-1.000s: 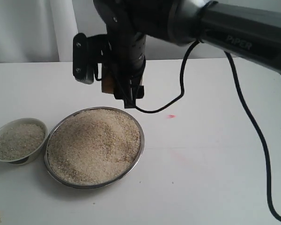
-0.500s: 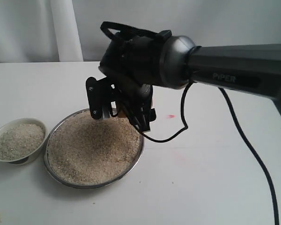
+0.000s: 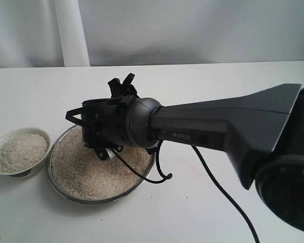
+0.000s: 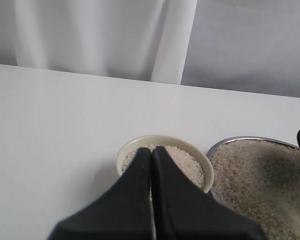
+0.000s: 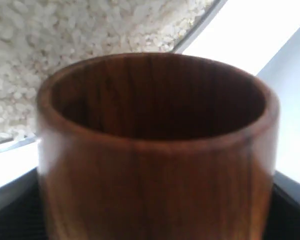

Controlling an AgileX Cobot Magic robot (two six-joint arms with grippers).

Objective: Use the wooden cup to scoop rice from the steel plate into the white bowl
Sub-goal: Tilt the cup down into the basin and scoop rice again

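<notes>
Lowered over the shiny round steel plate (image 3: 99, 200), the right gripper (image 3: 100, 151) grips the barrel-shaped, grained wooden cup (image 5: 150, 150) between its jaws, long axis and dark mouth aimed ahead toward the granular rice (image 5: 90, 35).

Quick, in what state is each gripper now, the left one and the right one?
Left gripper: closed, holding nothing.
Right gripper: closed on the wooden cup.
</notes>
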